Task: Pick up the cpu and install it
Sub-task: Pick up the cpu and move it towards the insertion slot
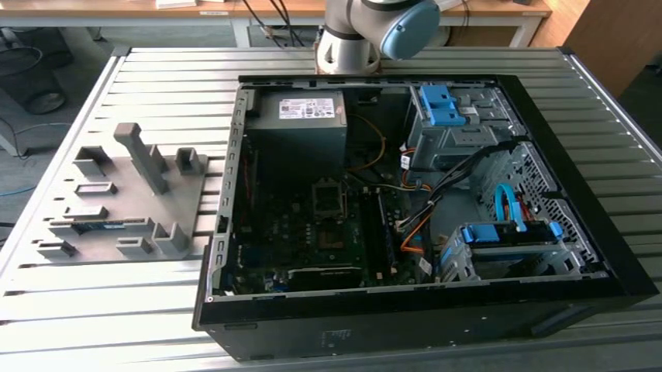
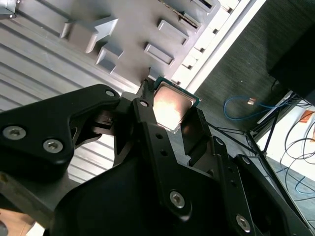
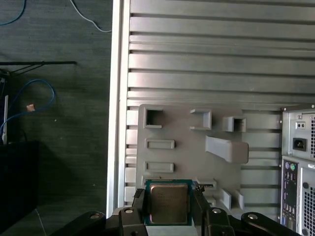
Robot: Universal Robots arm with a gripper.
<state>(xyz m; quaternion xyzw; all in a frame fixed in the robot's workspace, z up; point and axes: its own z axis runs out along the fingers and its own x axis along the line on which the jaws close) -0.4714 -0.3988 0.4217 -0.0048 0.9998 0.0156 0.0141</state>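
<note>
- Exterior view: on the surface [image 1: 155,70], the computer case [image 1: 220,232] and its motherboard socket [image 1: 329,195] lie to the exterior view's right of the grey tray [image 1: 124,167].
- Second wrist view: the gripper [image 2: 171,110] is clamped on two opposite edges of the cpu [image 2: 171,103].
- First wrist view: the held cpu [image 3: 169,201] hangs over the tray [image 3: 187,132], beside the case [image 3: 298,162].

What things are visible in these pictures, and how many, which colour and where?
cpu: one, silvery face with green edge, between the end effector's fingers.
holder plate: one, grey, on the table, at the exterior view's left of the case.
computer case: one, black, open, on the table.
power supply: one, grey with white label, inside the case.
drive brackets: two, blue, inside the case, toward the exterior view's right.
table: one, silvery, slatted, under the plate and case.
robot arm: one, grey and blue, beyond the case in the exterior view.
end effector: one, black, shut on the cpu.
</note>
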